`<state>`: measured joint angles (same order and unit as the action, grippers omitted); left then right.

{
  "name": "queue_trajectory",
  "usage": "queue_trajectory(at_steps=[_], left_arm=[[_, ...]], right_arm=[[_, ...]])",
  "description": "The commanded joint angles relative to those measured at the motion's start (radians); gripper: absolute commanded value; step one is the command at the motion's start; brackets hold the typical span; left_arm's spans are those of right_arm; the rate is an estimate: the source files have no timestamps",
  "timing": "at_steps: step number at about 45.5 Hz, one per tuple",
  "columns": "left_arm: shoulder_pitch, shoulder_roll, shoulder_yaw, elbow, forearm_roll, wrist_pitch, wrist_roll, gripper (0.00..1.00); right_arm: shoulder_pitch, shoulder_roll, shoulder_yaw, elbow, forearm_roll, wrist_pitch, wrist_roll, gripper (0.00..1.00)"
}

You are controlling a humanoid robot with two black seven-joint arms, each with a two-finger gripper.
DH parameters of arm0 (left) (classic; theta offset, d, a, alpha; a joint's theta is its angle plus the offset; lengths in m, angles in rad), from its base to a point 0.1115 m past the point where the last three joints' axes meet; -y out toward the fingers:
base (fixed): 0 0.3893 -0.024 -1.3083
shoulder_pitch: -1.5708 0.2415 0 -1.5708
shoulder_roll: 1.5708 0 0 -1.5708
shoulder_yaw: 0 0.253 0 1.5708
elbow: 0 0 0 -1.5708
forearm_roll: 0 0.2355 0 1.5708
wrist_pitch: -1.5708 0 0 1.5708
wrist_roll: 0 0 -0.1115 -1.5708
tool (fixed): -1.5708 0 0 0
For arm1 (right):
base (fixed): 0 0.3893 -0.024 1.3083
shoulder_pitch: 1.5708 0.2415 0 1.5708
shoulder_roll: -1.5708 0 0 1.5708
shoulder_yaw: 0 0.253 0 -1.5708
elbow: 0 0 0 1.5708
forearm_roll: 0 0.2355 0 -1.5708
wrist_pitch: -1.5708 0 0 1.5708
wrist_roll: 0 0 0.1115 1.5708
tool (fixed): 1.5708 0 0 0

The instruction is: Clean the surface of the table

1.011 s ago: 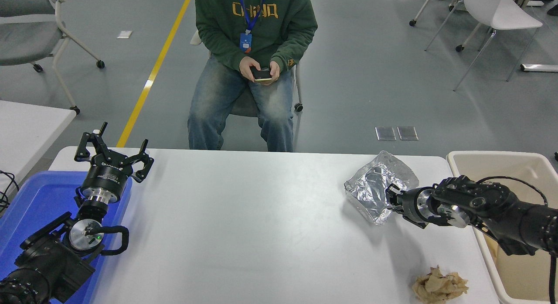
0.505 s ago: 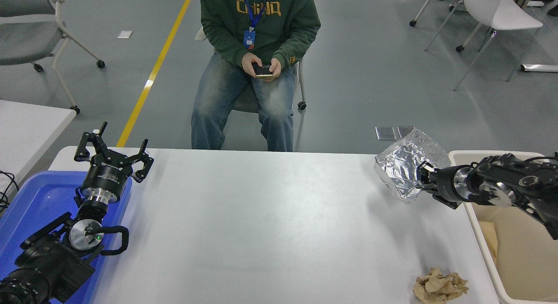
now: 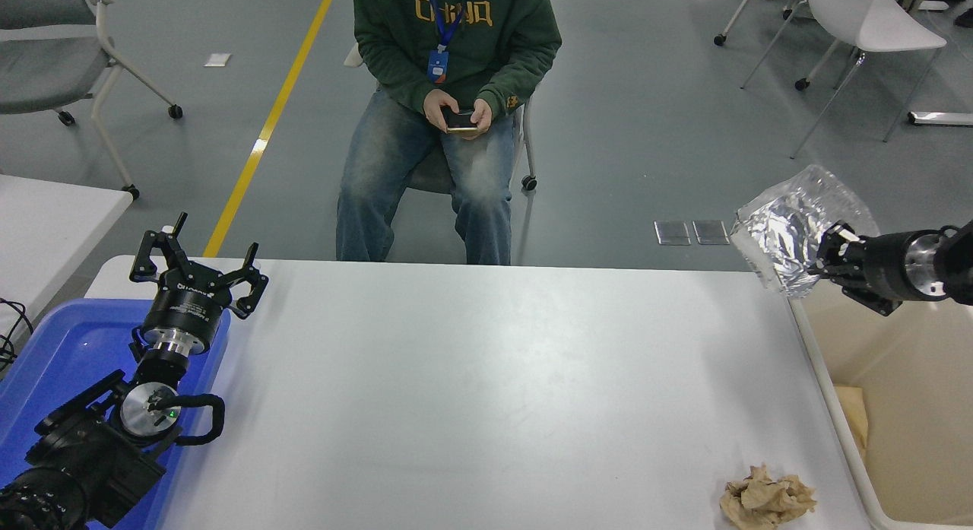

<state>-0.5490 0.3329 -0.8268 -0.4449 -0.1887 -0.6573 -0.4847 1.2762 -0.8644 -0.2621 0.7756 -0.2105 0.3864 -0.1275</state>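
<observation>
My right arm is cut off at the picture's edge; its gripper (image 3: 828, 250) pinches a foil bag (image 3: 798, 226) above the bin (image 3: 844, 408). My left gripper (image 3: 199, 265) is parked open over a blue tray (image 3: 53, 347). The table (image 3: 471, 378) runs left to right; crumpled paper (image 3: 766, 498) lies near its right corner

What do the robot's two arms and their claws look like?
Both arms are black with shiny silver metal rings at the wrists. The left end effector has thin black claw-like fingers on a round black body with small white lettering; a looped black cable and a tiny green light sit lower on that arm. The right end effector is black too, behind a silver ring.
</observation>
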Motion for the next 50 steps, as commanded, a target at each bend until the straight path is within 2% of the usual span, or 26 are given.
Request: queue_trajectory(at_steps=[1, 14, 33, 43, 50], left_arm=[[0.0, 0.0, 0.0, 0.0, 0.0, 0.001, 0.0, 1.0], [0.0, 0.0, 0.0, 0.0, 0.0, -0.001, 0.0, 1.0], [0.0, 0.0, 0.0, 0.0, 0.0, -0.001, 0.0, 1.0], [0.0, 0.0, 0.0, 0.0, 0.0, 0.001, 0.0, 1.0], [0.0, 0.0, 0.0, 0.0, 0.0, 0.001, 0.0, 1.0]], right_arm=[[0.077, -0.123, -0.005, 0.007, -0.01, 0.11, -0.003, 0.0], [0.141, -0.231, -0.016, 0.067, -0.017, 0.17, -0.006, 0.0], [0.141, -0.235, -0.014, 0.067, -0.035, 0.18, -0.006, 0.0], [0.1, -0.22, -0.017, 0.019, -0.038, 0.161, -0.006, 0.0], [0.025, -0.153, -0.017, -0.136, -0.038, 0.149, -0.004, 0.0]])
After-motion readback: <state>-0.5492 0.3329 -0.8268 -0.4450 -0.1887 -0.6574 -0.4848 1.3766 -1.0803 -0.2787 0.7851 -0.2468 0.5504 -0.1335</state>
